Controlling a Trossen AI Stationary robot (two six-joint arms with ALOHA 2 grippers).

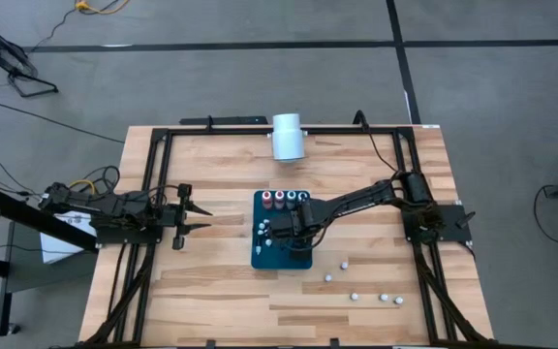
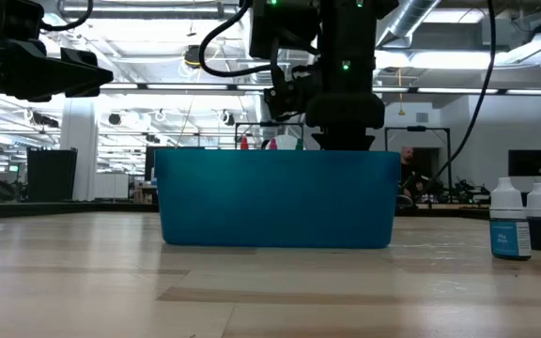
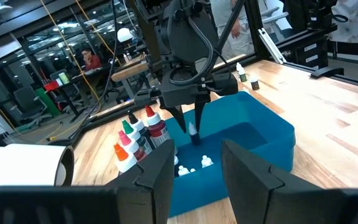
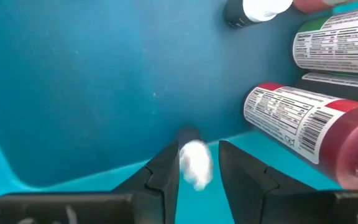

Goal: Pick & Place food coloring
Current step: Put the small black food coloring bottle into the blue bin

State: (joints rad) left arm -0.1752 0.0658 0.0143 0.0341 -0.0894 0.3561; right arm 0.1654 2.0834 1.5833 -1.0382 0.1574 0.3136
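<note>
Right pincer (image 4: 196,163) letting go of a small food coloring bottle (image 4: 196,164) inside the teal bin (image 3: 272,134) — left pincer (image 1: 188,218) apart, well clear.

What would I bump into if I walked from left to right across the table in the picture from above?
Left gripper → teal bin with the right gripper over it → loose little bottles, the last one farthest right.
</note>
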